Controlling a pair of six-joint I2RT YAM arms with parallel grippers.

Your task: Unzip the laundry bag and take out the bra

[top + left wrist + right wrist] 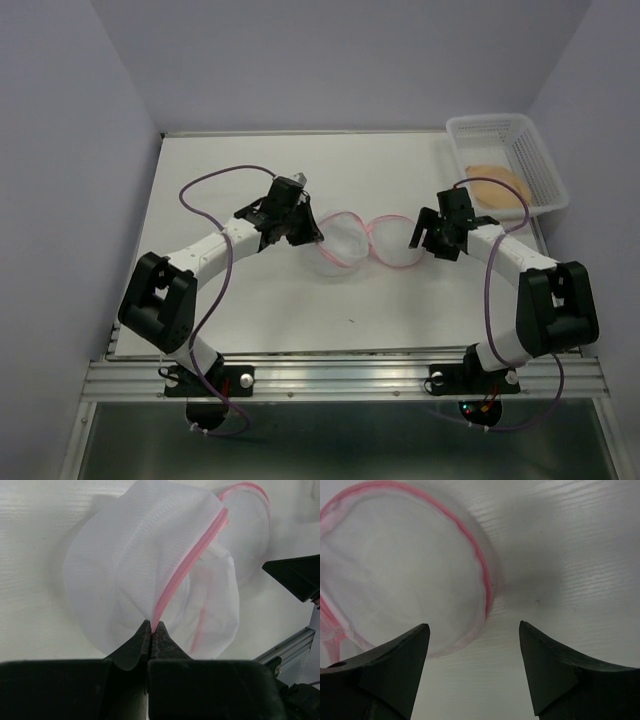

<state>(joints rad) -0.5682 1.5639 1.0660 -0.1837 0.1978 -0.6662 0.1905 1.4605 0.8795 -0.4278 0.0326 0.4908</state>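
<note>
**Overhead and wrist views.** The small round laundry bag of translucent white mesh with a pink zipper rim (350,248) lies at the centre of the white desk (230,160). It is unzipped and spread into two discs side by side.

The left fingers (151,632), at the bag's 9 o'clock side, are pinched fully closed on the pink rim of the left disc, which stands up off the desk. The right fingers (428,240), at 3 o'clock, stand wide apart astride the rim of the right disc and hold nothing.

The soft tan fabric bra (497,183) lies in the white lattice plastic basket (535,155) at the desk's 1 o'clock corner, well apart from the bag. No tan fabric shows through either disc.

**Judged step:** removal appears complete. The next move probably calls for the right fingers to close on the right disc's rim while the left fingers still hold on, then for both arms to let go and withdraw without dragging the mesh.
</note>
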